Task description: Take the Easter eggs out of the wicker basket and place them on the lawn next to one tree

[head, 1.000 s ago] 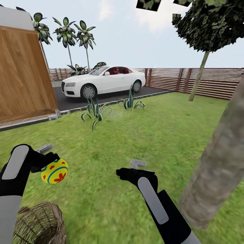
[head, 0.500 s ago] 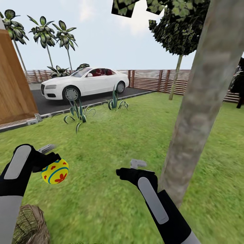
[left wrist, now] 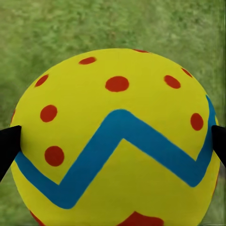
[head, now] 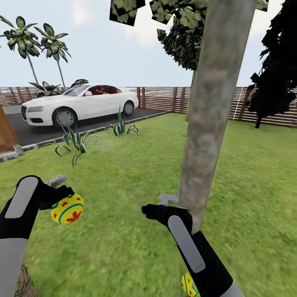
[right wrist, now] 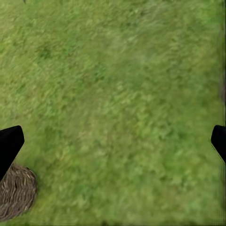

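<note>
My left gripper (head: 62,202) is shut on a yellow Easter egg (head: 67,208) with a blue zigzag and red marks, held above the lawn (head: 123,231). In the left wrist view this egg (left wrist: 117,136) sits between the two black fingertips (left wrist: 8,143). My right gripper (head: 159,205) is open with nothing in it, close to the thick grey-brown tree trunk (head: 210,111). A second egg (head: 187,284) lies on the grass near the trunk's foot, partly hidden by my right arm. A sliver of the wicker basket (head: 24,285) shows at the lower left, and the basket (right wrist: 16,190) also lies below the right gripper (right wrist: 113,141).
A white car (head: 80,103) stands on the dark driveway (head: 37,132) at the back left, with spiky plants (head: 74,142) along its edge. A brown slat fence (head: 165,99) bounds the yard. A black cypress-like tree (head: 276,78) stands at the back right.
The head view has swung to the right: the trunk now stands mid-picture, the basket has slid almost out, and an egg on the grass has come into view. Both arms keep their pose.
</note>
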`<state>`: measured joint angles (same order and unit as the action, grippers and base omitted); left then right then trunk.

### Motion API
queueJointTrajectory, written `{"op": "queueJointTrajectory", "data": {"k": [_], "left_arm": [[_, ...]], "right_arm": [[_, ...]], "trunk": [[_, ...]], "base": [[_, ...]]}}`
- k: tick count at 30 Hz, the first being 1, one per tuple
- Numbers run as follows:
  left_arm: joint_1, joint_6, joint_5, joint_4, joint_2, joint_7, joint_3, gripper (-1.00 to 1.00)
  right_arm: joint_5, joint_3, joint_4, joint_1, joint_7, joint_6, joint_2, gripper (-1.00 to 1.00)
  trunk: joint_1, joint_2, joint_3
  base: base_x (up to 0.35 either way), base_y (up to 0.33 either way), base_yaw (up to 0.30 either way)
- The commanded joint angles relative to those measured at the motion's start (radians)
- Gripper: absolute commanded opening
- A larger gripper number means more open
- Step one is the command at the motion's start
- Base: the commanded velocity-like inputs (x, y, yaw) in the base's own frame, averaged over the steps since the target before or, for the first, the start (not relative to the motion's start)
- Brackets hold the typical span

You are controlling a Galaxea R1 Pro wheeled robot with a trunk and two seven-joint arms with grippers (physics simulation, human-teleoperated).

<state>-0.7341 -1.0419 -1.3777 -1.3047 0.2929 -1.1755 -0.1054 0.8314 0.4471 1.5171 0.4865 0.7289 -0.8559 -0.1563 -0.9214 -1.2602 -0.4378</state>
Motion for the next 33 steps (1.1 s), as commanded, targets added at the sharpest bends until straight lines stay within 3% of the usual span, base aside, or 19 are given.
{"op": "queueJointTrajectory", "data": {"k": [1, 33], "left_arm": [[-0.001, -0.005, -0.009, -0.001, 0.001, -0.01, -0.001, -1.0], [-0.001, -0.005, -0.009, 0.006, 0.0, -0.012, 0.0, -1.0]], "right_arm": [[0.009, 0.001, 0.0, 0.001, 0.01, -0.002, 0.0, 1.0], [0.009, -0.001, 0.0, 0.001, 0.012, -0.002, 0.0, 1.0]], "trunk": [[0.0, -0.001, 0.0], [0.0, -0.001, 0.027]], "base": [[-0.007, -0.109, -0.269], [0.0, -0.03, -0.269]]}}
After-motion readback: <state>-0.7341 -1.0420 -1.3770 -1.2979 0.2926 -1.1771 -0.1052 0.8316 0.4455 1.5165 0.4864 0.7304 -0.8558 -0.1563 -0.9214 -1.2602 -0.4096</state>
